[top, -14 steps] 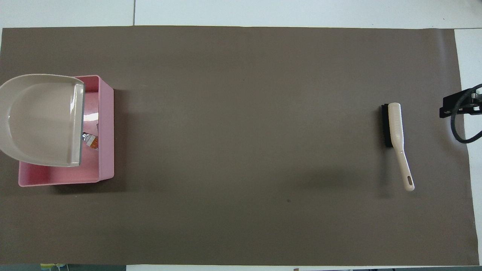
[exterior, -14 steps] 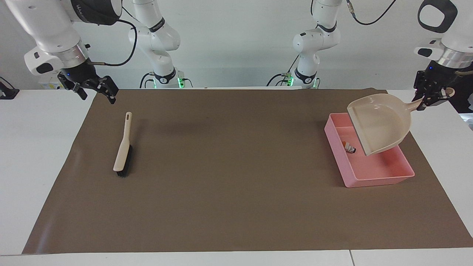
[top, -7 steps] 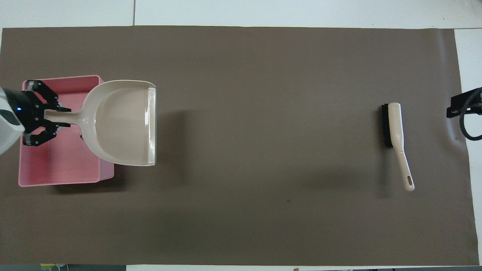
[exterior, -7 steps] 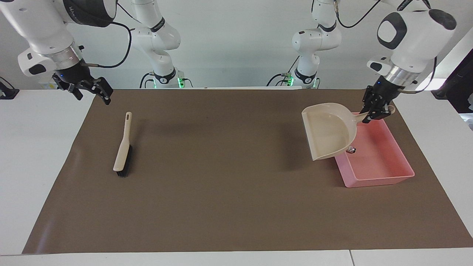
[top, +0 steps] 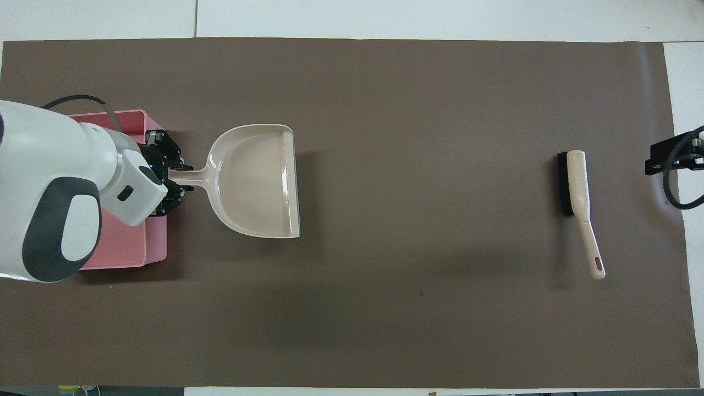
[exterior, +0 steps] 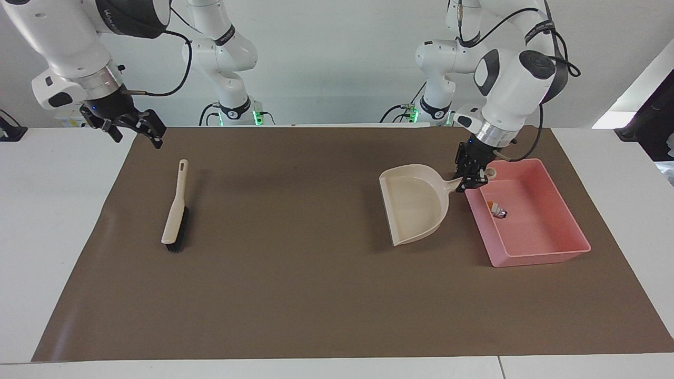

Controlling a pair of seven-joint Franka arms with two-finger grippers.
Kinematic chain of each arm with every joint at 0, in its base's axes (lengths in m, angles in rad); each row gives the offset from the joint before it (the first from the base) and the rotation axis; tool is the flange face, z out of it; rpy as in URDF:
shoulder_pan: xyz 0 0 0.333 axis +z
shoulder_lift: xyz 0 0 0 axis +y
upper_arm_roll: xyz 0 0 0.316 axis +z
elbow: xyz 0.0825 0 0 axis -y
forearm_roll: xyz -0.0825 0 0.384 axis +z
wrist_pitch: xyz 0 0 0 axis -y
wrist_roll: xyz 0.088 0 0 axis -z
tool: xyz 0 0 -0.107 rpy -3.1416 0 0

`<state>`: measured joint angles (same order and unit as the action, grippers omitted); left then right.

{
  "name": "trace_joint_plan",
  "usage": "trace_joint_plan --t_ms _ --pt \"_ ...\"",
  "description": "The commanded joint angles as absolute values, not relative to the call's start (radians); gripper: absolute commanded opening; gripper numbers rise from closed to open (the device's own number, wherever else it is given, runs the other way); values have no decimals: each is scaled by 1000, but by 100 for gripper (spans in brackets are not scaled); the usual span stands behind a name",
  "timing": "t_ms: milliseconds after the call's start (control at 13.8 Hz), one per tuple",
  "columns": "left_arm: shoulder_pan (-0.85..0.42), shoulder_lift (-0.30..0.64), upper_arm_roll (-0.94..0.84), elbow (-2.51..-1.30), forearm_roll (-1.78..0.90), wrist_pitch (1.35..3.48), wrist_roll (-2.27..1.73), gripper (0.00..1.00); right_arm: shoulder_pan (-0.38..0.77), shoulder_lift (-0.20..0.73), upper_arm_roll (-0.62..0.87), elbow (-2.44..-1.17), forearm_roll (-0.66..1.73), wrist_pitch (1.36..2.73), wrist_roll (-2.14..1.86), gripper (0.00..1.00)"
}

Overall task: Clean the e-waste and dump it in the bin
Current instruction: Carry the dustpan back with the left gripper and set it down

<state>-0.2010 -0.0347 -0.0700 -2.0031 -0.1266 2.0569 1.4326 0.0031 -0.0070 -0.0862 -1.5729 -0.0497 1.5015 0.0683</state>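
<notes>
Overhead view hid most of the bin and all the e-waste under the left arm. The facing view showed one small piece lying in the bin; no second piece could be made out. The left gripper pinched the dustpan handle beside the bin. The right gripper hung spread over the mat's corner, near the brush.

Mat middle open; dustpan, bin crowd left arm's end; brush at right's.

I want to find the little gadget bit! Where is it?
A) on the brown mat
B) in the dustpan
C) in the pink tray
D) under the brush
C: the e-waste lies on the floor of the pink tray; the dustpan beside it looks empty.
</notes>
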Motion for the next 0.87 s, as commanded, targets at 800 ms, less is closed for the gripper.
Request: trace_joint_plan --t_ms 800 --pt "-517 110 -52 -2057 -112 2213 1175 0 20 -31 -89 -1621 -51 1531 32 100"
